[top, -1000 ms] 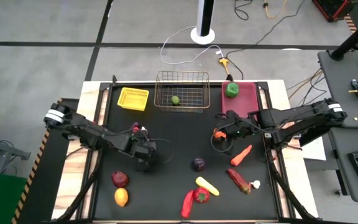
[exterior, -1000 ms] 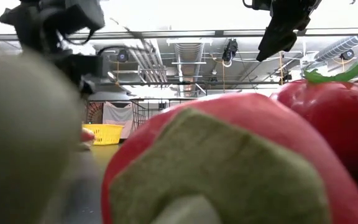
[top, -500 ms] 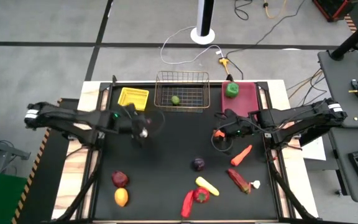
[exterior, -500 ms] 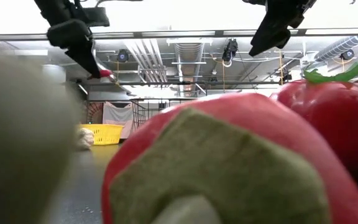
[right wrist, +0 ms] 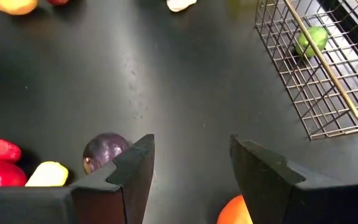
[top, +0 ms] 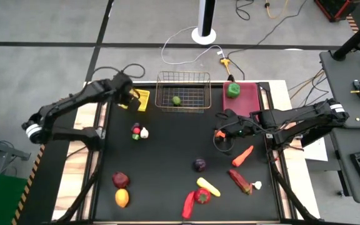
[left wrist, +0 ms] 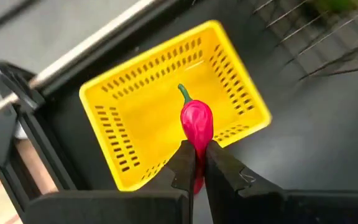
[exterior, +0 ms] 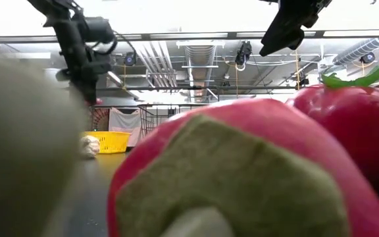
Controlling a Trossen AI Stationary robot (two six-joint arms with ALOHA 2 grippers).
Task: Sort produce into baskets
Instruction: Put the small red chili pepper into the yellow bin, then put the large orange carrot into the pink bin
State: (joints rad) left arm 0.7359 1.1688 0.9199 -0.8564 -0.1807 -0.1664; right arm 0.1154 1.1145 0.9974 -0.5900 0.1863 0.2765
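A black table [top: 174, 150] carries toy produce and three containers lined along its far edge: a yellow tray [top: 140, 99] toward the far left corner, a wire basket [top: 182, 91] in the middle, and a pink bin [top: 247, 99] toward the far right corner.

The left gripper [left wrist: 196, 163] hangs over the yellow tray [left wrist: 166, 112], its two fingers pinching the lower end of a small red chili pepper [left wrist: 196, 123] with a green stem. The pepper is held above the tray's near wall.

The right gripper [right wrist: 191, 163] hovers above the table near its right edge, just in front of the pink bin, its fingers spread apart with nothing between them. An orange piece [right wrist: 236, 213] lies just under it.

A green lime [top: 176, 100] sits inside the wire basket, and a green pepper [top: 232, 90] sits in the pink bin.

Loose on the table: a cluster of small purple, red, green and white pieces [top: 140, 132] left of centre, a purple round fruit [top: 199, 165] near the middle, a carrot [top: 243, 155] by the right edge. Toward the near left corner lie a dark red fruit [top: 120, 180] and an orange-yellow fruit [top: 122, 198]. Along the near edge lie a yellow piece [top: 208, 185], a red pepper [top: 201, 196], and a red radish-like piece [top: 241, 182].
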